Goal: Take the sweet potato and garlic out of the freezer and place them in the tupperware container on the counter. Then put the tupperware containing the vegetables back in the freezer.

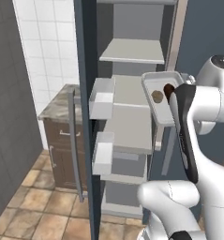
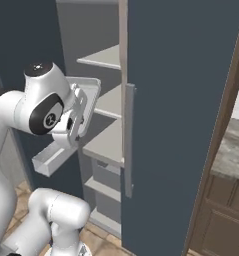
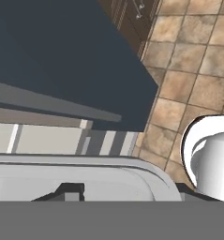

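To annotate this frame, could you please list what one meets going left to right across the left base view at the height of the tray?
Counter → grey bar handle → white door bin → garlic → sweet potato, both in the tupperware container.

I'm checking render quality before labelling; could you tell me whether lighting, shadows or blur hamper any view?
Left base view: flat, even light, no glare; sweet potato and garlic are small, soft lumps in the container. Right base view: soft shading, no hard shadows. Hand view: sharp, floor tiles foreshortened.

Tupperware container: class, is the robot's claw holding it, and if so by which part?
Yes. The claw grips the tupperware container by its rim on one side, carrying it in front of the freezer shelves, with the sweet potato and garlic inside.
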